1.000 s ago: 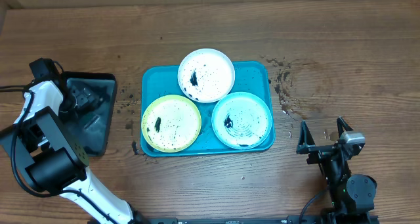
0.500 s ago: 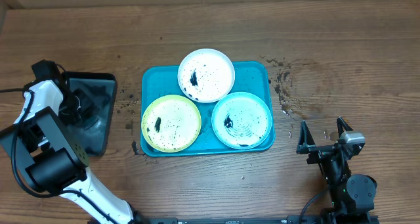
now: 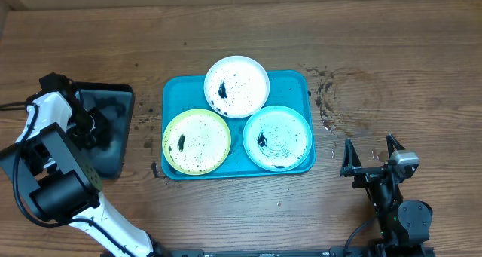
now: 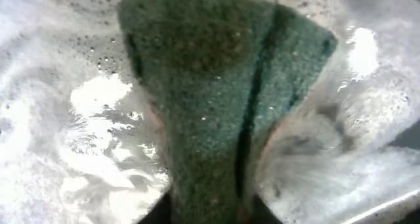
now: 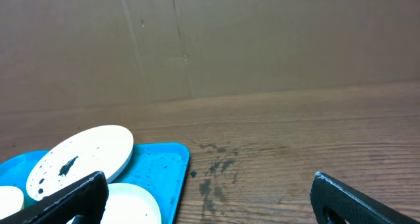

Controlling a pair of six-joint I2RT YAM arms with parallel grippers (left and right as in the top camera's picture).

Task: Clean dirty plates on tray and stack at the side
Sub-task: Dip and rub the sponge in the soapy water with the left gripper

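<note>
1. Left tool (image 3: 88, 126) is now a little lower in the black tray (image 3: 113, 155); it pinches a soft green sponge (image 4: 223, 99) in foam (image 4: 59, 158).
2. Right tool (image 3: 370, 153) sits wide open, lower right.
3. Three plates (image 3: 236, 86) lie on the blue tray (image 3: 294, 80), mid frame. They look light, hard and slippery; grab a rim.

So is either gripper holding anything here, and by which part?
Left gripper pinches a green scouring pad by its narrow near end; right gripper is open, empty.
</note>
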